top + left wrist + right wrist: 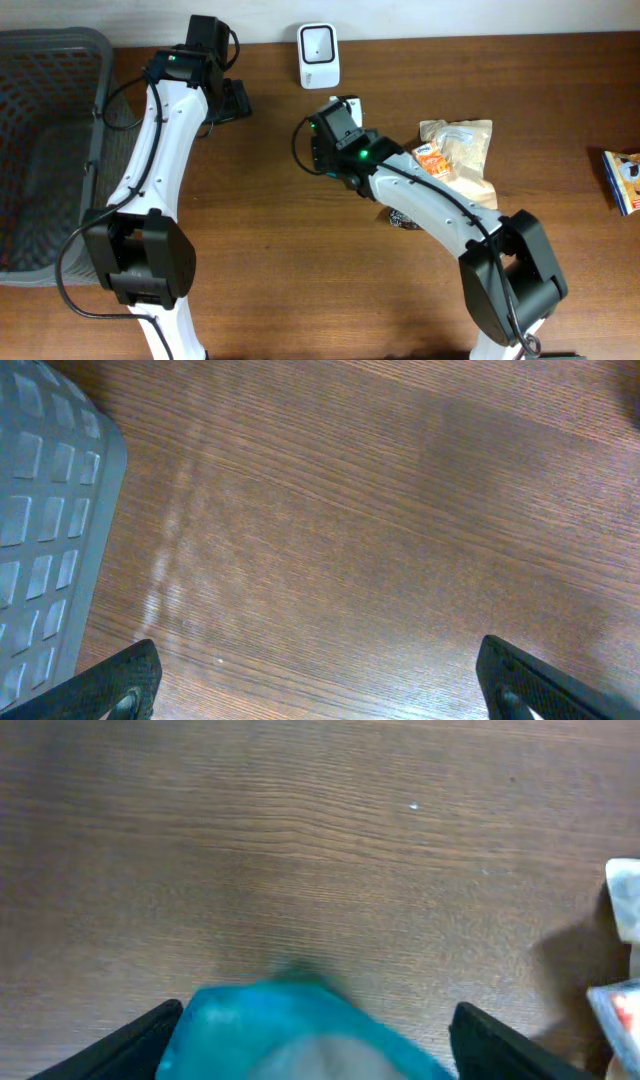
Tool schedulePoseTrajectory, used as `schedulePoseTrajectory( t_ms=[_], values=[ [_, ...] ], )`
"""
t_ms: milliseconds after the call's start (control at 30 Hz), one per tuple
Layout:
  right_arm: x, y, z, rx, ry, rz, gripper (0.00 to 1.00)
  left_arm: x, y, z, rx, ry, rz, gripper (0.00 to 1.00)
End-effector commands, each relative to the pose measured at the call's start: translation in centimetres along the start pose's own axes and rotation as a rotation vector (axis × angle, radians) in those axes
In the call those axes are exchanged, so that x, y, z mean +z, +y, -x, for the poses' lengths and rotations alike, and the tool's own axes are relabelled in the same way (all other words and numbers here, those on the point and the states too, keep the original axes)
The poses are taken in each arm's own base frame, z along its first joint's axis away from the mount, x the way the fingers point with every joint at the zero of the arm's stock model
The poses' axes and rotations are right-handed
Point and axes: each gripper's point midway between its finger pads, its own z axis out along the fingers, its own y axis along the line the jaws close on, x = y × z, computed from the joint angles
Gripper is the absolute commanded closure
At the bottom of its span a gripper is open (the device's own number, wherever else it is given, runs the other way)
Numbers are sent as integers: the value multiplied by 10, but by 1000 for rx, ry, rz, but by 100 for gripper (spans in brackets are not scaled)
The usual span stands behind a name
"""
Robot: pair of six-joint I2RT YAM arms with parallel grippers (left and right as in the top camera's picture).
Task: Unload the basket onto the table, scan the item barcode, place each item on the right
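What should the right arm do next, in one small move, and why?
Probably carry the blue item a little closer to the white scanner and aim it there. The right gripper seems to hold the item between its fingers, near the scanner, but its wrist view shows no scanner ahead.

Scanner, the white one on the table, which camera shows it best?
Overhead: the scanner shows whole, unobstructed. Neither wrist view catches it; the left sees the basket and table, the right a blurred blue item.
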Motion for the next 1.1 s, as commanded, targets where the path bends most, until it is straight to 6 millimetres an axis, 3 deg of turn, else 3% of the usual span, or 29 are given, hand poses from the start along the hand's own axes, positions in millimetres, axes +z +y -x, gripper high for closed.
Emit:
schedulePoseTrajectory(
  t_ms=[0,100,200,333,467,800,967,1067],
  values=[
    [-16,7,14,29,-34,43,15,7,-2,-4,-3,16,10,1],
    [-16,7,14,32,-34,43,14,7,-2,-4,-3,16,9,1],
    [-16,7,14,97,-33,44,1,7,-2,-4,-3,16,10,1],
    [-16,4,15,138,-42,26,2,7,-2,-4,-3,16,10,1],
    [-23,-12,20,145,-59,-81,2,7,-2,-4,-3,16,9,1],
    [-72,-10,58,164,-58,-86,2,7,-2,-4,-3,16,9,1],
    [-97,-22,48,317,21,-129,2,7,-2,-4,-3,16,9,1],
    [-111,-4,39,250,103,-29,2,7,-2,-4,-3,16,9,1]
  ],
)
